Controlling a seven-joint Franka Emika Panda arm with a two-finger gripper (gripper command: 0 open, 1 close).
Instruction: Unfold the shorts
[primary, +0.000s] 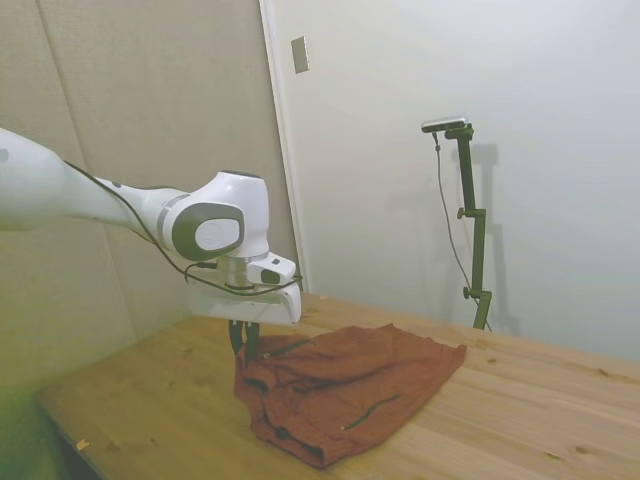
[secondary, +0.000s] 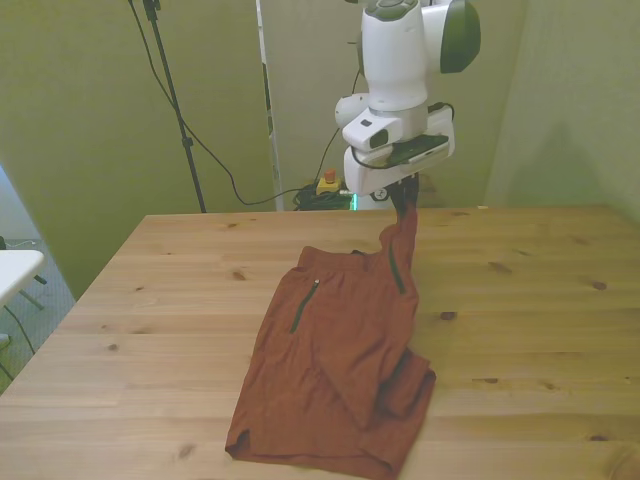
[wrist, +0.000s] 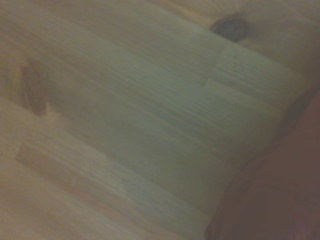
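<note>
Pincer (secondary: 404, 203) clamped on a lifted corner of the shorts (secondary: 340, 350) (rest spread on the table (secondary: 180, 300)).

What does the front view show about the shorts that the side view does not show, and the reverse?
Only the front view shows the whole outline of the shorts: the near hem lies flat toward the camera, and a dark zip-like line sits on the panel at the front view's left. The side view shows the gripper above the table, its fingers closed on a raised fold, with the rest of the cloth spread away from the arm. Both views show one corner of the shorts lifted by the gripper while most of the fabric rests on the wood.
</note>
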